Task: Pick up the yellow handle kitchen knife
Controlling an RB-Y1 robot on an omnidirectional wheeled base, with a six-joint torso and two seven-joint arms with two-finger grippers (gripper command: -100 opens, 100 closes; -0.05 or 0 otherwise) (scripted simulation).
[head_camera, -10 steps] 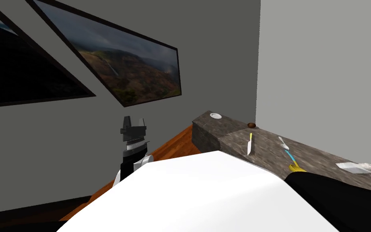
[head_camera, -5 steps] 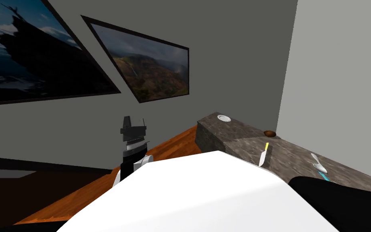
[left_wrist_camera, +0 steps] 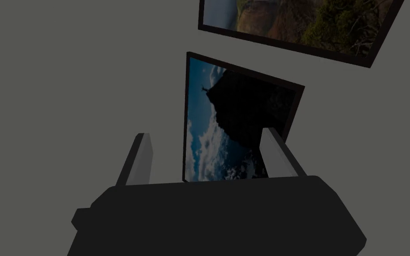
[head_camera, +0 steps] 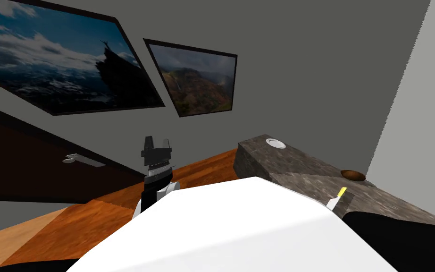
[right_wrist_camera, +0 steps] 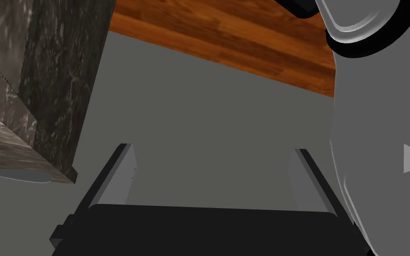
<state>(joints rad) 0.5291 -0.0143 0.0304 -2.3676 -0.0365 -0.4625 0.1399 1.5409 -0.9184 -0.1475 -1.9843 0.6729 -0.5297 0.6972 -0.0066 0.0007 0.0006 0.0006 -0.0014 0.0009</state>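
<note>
1. yellow-handled kitchen knife with a pale blade lies flat on the dark grey marbled stone tabletop, near its front edge. a small brown bowl sits near the handle end.
2. right claw is wide and empty, low beside the tabletop's side wall, and not aimed at the knife. raising it from there risks clipping the tabletop corner.
3. left claw is wide and empty, raised well apart from the knife.
4. knife is thin and flat, so a shallow approach could shove it off the edge or into the bowl.
</note>
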